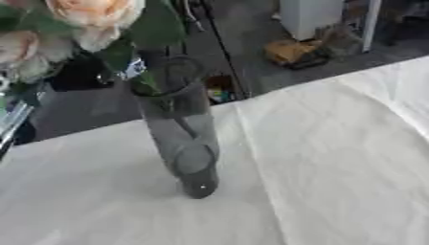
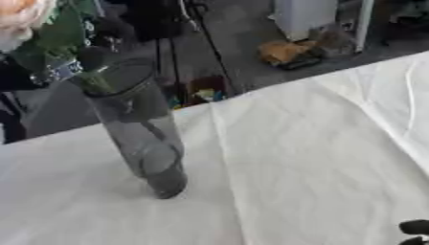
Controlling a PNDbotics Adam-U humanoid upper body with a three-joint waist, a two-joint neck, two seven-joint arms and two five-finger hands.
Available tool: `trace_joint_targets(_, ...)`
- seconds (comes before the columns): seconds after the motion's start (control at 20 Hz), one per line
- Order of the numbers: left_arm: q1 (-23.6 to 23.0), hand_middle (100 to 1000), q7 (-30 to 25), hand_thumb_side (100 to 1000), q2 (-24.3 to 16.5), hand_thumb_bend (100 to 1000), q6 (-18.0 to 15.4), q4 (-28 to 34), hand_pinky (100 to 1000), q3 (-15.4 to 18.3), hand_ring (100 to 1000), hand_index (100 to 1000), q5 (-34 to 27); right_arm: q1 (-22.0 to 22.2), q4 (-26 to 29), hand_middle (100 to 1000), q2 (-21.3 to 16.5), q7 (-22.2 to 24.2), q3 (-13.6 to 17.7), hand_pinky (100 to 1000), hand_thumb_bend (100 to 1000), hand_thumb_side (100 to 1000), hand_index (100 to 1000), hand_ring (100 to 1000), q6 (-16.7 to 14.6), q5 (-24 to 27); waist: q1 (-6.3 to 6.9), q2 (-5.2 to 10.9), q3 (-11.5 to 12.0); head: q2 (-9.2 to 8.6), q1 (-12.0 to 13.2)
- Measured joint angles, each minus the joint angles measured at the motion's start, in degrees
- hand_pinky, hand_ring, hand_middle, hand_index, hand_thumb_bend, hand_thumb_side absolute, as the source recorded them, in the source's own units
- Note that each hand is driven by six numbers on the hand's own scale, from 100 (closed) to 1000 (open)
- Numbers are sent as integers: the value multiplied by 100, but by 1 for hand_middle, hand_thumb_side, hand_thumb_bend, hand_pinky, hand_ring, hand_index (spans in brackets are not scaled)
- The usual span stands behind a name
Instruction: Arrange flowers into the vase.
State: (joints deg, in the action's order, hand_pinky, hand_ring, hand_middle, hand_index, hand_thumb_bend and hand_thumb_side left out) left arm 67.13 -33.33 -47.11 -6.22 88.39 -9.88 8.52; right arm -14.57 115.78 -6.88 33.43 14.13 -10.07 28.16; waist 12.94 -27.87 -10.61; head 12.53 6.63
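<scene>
A tall smoky-grey glass vase [image 1: 180,129] stands on the white tablecloth, left of the middle. Peach roses [image 1: 92,16] with green leaves [image 1: 155,28] hang over its mouth at the upper left, and a stem [image 1: 172,122] runs down inside the glass. A dark part of my left hand [image 1: 80,76] shows behind the leaves beside the vase's rim, mostly hidden by them. Whether it holds the flowers I cannot tell. A small black part of my right hand [image 2: 415,232] shows at the lower right corner, far from the vase.
The white tablecloth [image 1: 318,167] has creases and covers the table to the right and front of the vase. Its far edge runs diagonally behind the vase. Beyond it, on the floor, are cables, a yellow object [image 1: 289,50] and a white box [image 1: 310,16].
</scene>
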Motion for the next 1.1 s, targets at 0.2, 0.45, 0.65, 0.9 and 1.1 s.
trace_joint_targets(0.2,0,973,-168,1000,-28,440,-156,-71,1000,34,1000,996,163,1,2,474,0,-9,19,622,100,807,771,760,27,-33,-2,0,17,-7,-20)
trace_joint_targets(0.45,-4,1000,-267,1000,-28,987,-255,-107,1000,41,1000,1000,213,1,9,473,0,-11,28,623,100,809,772,761,54,-47,-4,-16,22,-10,-22)
trace_joint_targets(0.65,-4,1000,-456,1000,-28,1000,-349,-106,1000,31,1000,1000,208,1,34,471,0,-2,29,621,100,809,771,759,67,-87,-5,-38,22,-14,-22)
trace_joint_targets(0.9,-4,1000,-754,1000,-32,962,-389,-103,1000,31,1000,1000,377,1,37,470,0,-18,30,617,100,808,770,758,104,-104,-6,-49,24,-35,-22)
trace_joint_targets(1.1,-4,1000,-906,977,-33,896,-388,-103,1000,58,1000,1000,538,2,37,469,0,-22,30,618,100,809,770,758,131,-126,-6,-49,30,-56,-22)
